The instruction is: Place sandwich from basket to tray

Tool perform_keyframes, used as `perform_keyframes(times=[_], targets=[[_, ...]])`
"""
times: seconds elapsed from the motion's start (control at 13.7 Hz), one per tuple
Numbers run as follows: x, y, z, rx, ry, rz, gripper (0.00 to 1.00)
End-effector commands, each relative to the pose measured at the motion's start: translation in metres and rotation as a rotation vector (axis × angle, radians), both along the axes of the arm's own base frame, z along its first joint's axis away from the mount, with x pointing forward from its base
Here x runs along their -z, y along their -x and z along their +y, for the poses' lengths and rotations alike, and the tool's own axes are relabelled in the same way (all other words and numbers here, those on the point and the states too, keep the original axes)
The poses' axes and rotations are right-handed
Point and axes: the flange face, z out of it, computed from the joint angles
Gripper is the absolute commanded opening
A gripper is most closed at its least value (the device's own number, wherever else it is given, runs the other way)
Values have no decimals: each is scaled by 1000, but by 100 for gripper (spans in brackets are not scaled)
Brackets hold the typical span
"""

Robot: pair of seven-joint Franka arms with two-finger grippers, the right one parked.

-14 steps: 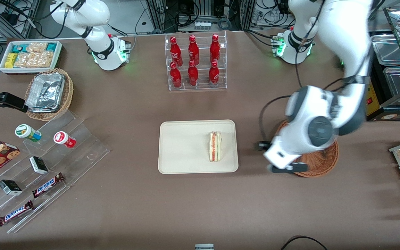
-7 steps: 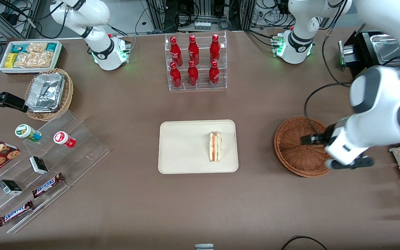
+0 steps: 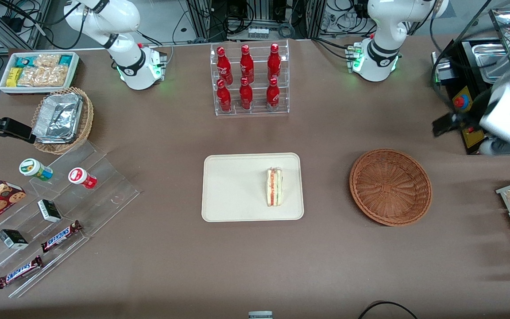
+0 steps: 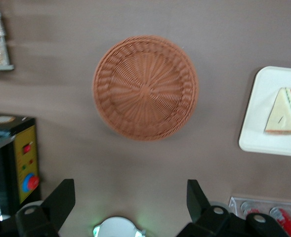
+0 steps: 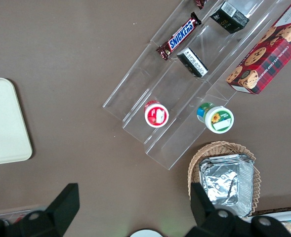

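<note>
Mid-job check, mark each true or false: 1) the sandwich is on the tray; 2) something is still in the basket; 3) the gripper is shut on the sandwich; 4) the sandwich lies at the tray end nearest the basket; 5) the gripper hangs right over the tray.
1) The sandwich is on the tray. True.
2) Something is in the basket. False: it holds nothing.
3) The gripper is shut on the sandwich. False: it is open and holds nothing.
4) The sandwich lies at the tray end nearest the basket. True.
5) The gripper hangs over the tray. False: it is raised at the working arm's end of the table, past the basket.
</note>
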Motion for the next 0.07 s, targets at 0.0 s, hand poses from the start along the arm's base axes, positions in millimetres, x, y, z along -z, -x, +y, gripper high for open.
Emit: perform_keyframes(times=[0.0], targets=[[-1,36,5,9,-37,24,100]])
